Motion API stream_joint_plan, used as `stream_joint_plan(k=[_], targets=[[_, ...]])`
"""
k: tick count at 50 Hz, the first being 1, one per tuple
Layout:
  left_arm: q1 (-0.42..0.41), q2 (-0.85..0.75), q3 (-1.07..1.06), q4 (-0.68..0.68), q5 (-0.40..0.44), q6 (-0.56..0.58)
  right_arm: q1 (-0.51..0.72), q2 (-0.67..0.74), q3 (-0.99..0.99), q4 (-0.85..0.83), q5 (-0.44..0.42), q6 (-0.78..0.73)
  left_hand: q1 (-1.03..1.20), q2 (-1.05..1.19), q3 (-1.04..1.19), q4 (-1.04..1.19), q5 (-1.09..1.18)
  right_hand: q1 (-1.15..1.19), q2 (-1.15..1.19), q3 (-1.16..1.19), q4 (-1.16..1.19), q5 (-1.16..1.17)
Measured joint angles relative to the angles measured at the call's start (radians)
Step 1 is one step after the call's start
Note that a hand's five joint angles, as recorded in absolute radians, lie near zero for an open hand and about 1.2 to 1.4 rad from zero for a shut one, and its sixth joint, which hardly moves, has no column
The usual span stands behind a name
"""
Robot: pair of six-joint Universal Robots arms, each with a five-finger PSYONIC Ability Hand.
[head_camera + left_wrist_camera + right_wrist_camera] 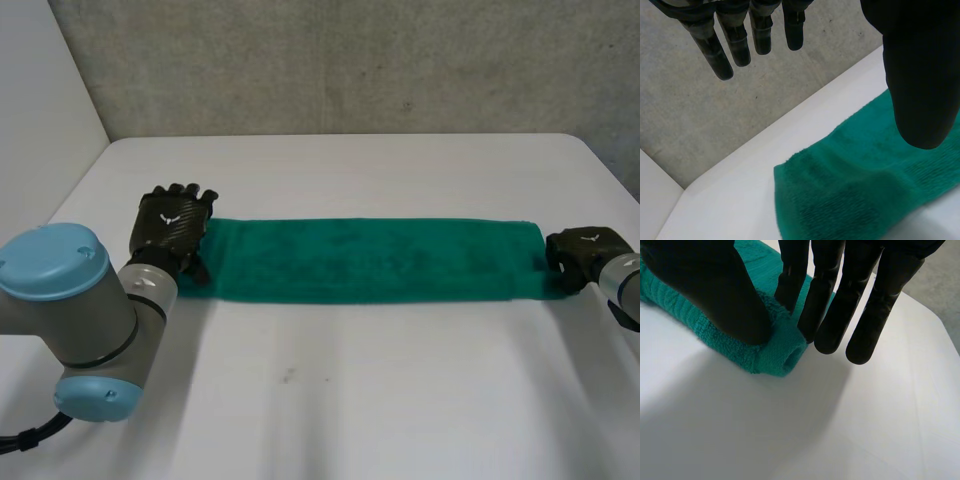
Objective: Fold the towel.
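A green towel (370,258) lies on the white table (350,400) as a long band folded lengthwise, running left to right. My left hand (172,228) hovers at the band's left end with its fingers straight and apart from the thumb. In the left wrist view the left hand (917,75) has its thumb above the towel (865,185), which lies flat under it with nothing pinched. My right hand (580,250) is at the right end. In its wrist view the right hand (715,290) pinches the end of the towel (775,347) between thumb and fingers, and the cloth bunches there.
A grey wall runs behind the table's far edge (340,137). The left arm's big joint (70,320) sits low at the near left. Bare tabletop lies in front of and behind the towel.
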Motion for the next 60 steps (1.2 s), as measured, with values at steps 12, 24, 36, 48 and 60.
stream_joint_plan(k=[12,24,36,48,60], targets=[[0.005,0.002,-0.008,0.000,0.000,-0.001,-0.123,0.000,-0.054,0.004,0.064,-0.063,0.000,0.000,0.000,0.000,0.000,0.000,0.000,0.000,0.003,0.000],[0.003,0.010,-0.014,0.000,-0.001,-0.001,-0.116,-0.013,-0.162,0.005,0.211,-0.284,0.000,0.000,0.000,0.000,0.000,0.009,0.000,0.000,0.003,0.012],[0.006,0.025,-0.019,0.000,-0.002,-0.002,0.365,-0.032,-0.301,-0.018,0.078,-0.224,0.000,0.000,0.000,0.000,0.000,0.009,0.000,0.005,0.004,0.016],[0.007,0.033,-0.028,0.000,-0.002,-0.002,0.761,0.108,-0.335,-0.090,-0.095,-0.225,0.000,0.000,0.000,0.000,0.000,0.009,0.000,0.005,0.004,0.017],[0.002,0.031,-0.031,0.002,-0.001,0.000,0.812,0.201,-0.364,-0.083,0.078,-0.216,0.000,0.000,0.000,-0.002,0.000,-0.695,-0.876,-0.885,-0.892,-0.845]])
